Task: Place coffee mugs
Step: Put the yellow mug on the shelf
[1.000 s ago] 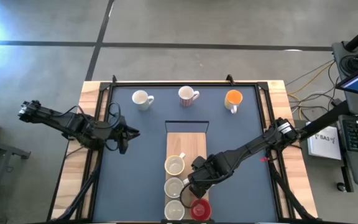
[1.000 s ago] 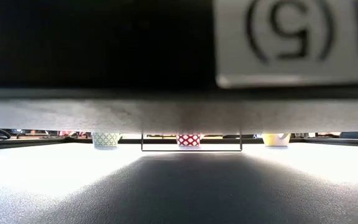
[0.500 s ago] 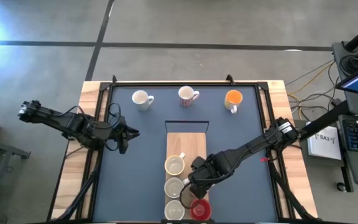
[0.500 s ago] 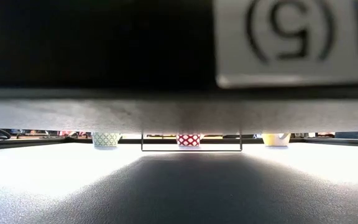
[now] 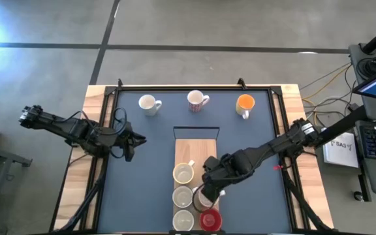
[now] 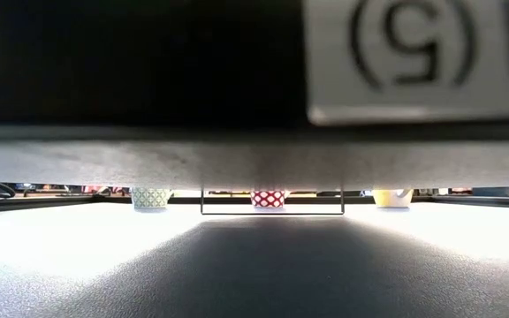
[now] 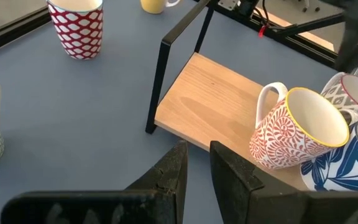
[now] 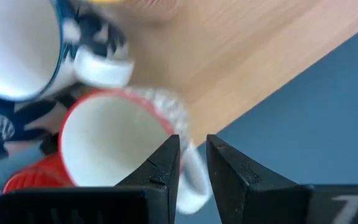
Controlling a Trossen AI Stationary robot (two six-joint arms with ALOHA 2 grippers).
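The right gripper (image 5: 206, 194) hung over the wooden rectangular board (image 5: 196, 149), which lay at 6 o'clock on the blue table mat (image 5: 149, 170). In the right wrist view its two dark fingers (image 8: 163, 165) stood close together, and a white ceramic mug with a red rim and grey patterned side (image 8: 114, 143) sat below them, with nothing in the narrow gap between them, so we read them as clear of this mug. This mug was at the 3 o'clock edge of the board, just beside three other mugs in a row: a red-patterned ceramic mug with a yellow rim (image 5: 183, 173), a blue-patterned ceramic mug (image 5: 183, 196) and one more pale mug (image 5: 183, 220). A red round ceramic mug (image 5: 209, 220) stood at 6 o'clock from the grey-patterned one.

Along the far edge three mugs stood well apart: a white mug with a green patterned side (image 5: 149, 104) at 11 o'clock, a white mug with red patterned side (image 5: 198, 100) at 12 o'clock, and an orange ceramic mug (image 5: 245, 104) at 1 o'clock.

The left gripper (image 5: 130, 145) waited at 9 o'clock over the mat, its fingers slightly apart with nothing between them.
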